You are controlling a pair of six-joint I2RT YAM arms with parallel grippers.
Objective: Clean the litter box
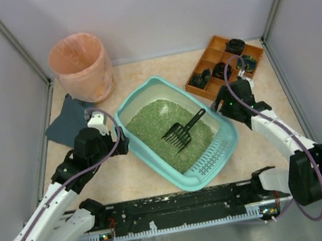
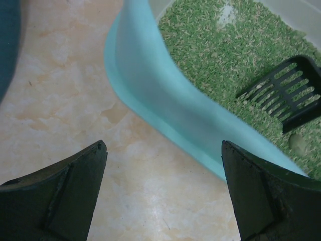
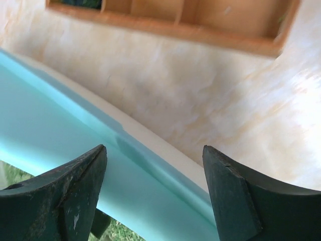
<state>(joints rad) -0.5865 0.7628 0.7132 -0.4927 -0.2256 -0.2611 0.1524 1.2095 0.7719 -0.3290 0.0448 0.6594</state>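
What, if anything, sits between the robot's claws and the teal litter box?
Nothing visible does. The open left gripper hangs just outside the side wall of the litter box, and the open right gripper is right above its far rim.

The left arm (image 1: 49, 209) and right arm (image 1: 275, 128) are built the same: white shells broken up by chunky black joints, a purple cable (image 1: 113, 124) looped along each. The right gripper (image 3: 154, 148) is fitted with dark wedge fingers (image 3: 65, 201), scuffed and flecked white.
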